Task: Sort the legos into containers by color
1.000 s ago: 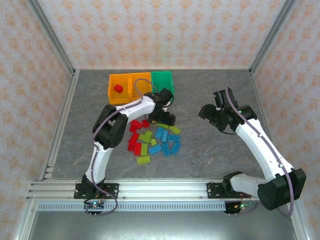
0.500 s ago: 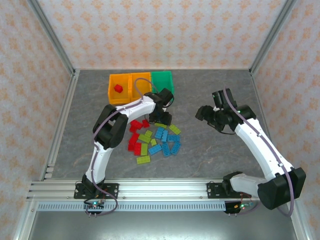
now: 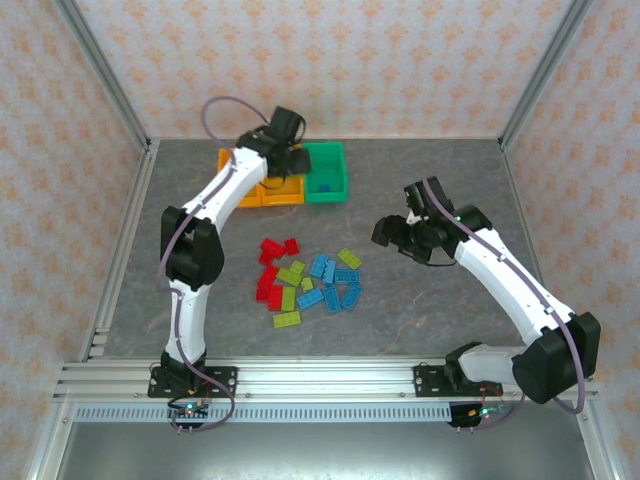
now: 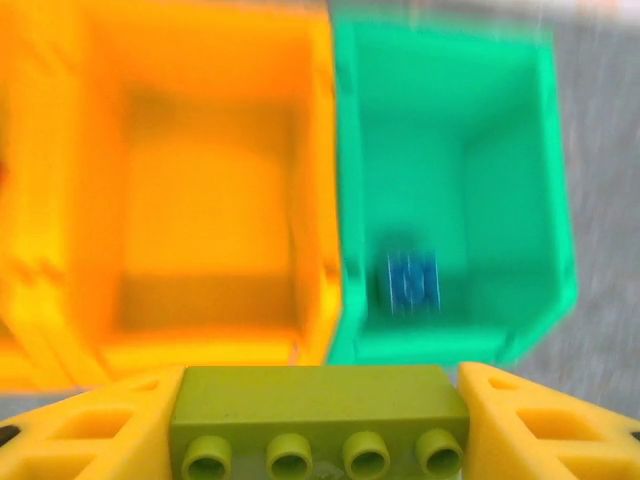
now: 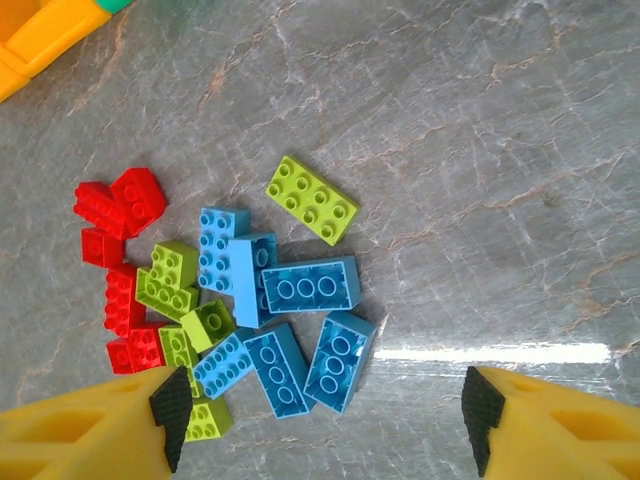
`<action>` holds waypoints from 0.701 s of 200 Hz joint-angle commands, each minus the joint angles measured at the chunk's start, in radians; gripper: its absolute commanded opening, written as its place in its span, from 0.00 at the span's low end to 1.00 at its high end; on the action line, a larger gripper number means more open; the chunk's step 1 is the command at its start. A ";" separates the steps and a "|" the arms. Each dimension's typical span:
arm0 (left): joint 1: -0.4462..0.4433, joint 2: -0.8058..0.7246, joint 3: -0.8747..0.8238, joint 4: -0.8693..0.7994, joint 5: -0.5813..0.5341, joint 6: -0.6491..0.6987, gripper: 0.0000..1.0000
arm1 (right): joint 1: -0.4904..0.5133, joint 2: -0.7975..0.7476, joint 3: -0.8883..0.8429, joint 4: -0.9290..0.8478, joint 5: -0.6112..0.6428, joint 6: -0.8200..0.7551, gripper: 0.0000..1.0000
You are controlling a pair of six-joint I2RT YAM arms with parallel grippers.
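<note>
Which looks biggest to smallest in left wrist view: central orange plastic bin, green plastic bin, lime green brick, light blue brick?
Central orange plastic bin and green plastic bin, alike
lime green brick, inflated by nearness
light blue brick

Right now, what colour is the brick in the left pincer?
Lime green brick; left wrist view.

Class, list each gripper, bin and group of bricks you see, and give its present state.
Left gripper: shut on lime brick.
Right gripper: open, empty, to the right of the pile.
Green bin: holds one blue brick.
Orange bin beside it: empty.
Pile: loose on the table, colours mixed.
</note>
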 commanded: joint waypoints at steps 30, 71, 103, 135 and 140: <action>0.073 0.341 0.496 -0.140 -0.031 -0.038 0.54 | 0.000 -0.038 0.014 -0.046 0.088 0.015 0.74; 0.074 0.374 0.541 -0.105 -0.007 -0.035 0.66 | -0.001 -0.067 -0.003 -0.059 0.132 0.016 0.75; 0.073 0.332 0.519 -0.138 -0.004 -0.021 0.75 | -0.001 -0.052 0.001 -0.052 0.127 0.003 0.74; 0.069 0.204 0.392 -0.135 -0.021 -0.012 0.91 | -0.001 -0.007 0.013 -0.036 0.123 -0.039 0.75; 0.068 0.177 0.360 -0.128 -0.021 -0.012 0.92 | 0.001 0.003 0.015 -0.034 0.122 -0.049 0.75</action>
